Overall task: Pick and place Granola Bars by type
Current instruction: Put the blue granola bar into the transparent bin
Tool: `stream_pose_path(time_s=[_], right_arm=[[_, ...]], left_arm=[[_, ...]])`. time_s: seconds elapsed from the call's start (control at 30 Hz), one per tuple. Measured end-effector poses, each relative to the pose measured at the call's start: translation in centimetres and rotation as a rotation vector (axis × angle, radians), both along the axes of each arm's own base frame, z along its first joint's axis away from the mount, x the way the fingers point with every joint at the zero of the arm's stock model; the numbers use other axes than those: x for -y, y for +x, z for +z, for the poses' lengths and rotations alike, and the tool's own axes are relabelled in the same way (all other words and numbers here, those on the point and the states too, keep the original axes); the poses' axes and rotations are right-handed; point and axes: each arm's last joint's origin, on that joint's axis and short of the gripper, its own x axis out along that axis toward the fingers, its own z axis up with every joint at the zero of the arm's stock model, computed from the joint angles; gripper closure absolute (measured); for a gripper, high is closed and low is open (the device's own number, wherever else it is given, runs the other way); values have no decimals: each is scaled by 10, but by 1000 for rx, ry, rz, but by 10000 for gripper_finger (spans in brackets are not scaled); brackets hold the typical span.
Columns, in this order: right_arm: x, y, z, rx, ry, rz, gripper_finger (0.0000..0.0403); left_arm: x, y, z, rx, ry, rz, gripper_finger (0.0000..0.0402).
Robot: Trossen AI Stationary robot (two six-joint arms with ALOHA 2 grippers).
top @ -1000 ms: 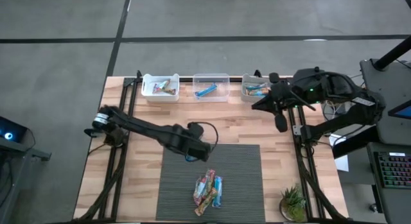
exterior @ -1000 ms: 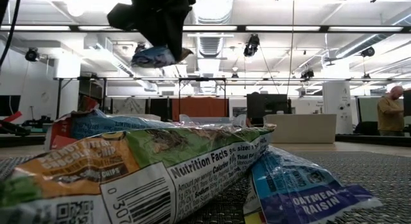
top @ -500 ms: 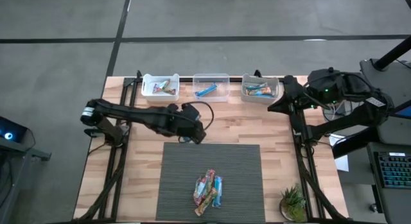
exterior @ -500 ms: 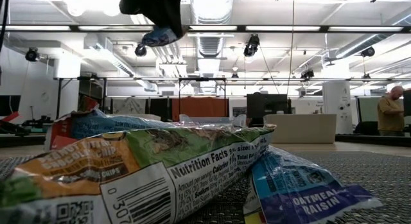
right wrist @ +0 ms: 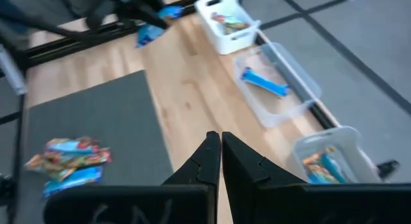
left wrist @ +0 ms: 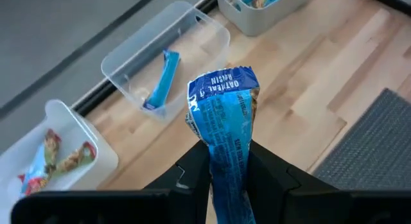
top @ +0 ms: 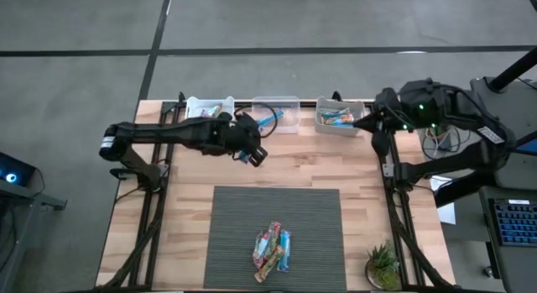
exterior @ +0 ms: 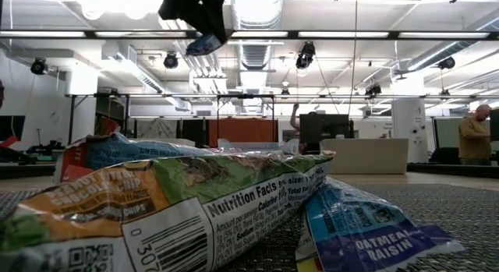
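Note:
My left gripper hangs over the bare wood between the mat and the far bins, shut on a blue granola bar. In the low view the left gripper is high up with the bar below it. A pile of granola bars, blue and multicoloured, lies on the grey mat. My right gripper is shut and holds nothing. It waits by the table's right far corner, beside the right bin. My left gripper pinches the blue bar between its two fingers, across the bar's width at its lower part. The printed free end sticks out past the fingertips. The bar is lifted clear of the table.
Three bins stand along the far edge. The white left bin holds multicoloured bars, the clear middle bin holds one blue bar, and the right bin holds several. A small potted plant sits at the near right corner.
My left gripper has carried the blue bar from above the mat's far left part toward the far edge, up to the wood in front of the left and middle bins. My right arm has drawn back toward the far right corner.

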Motion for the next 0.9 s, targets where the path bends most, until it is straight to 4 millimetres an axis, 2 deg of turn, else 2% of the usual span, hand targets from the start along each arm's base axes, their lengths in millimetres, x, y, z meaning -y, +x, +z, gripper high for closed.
stream_pose_path(time_s=[0.17,0.37,0.6,0.9], right_arm=[[14,2,-2,-25,-27,-62,394],[30,5,-5,-40,18,-32,394],[46,5,-8,-76,-10,-55,394],[57,11,-11,-65,35,-48,394]], left_arm=[[-17,3,3,14,11,-31,332],[-39,6,6,53,17,-37,332],[-61,4,8,42,53,-51,332],[-89,0,12,27,93,-162,333]])
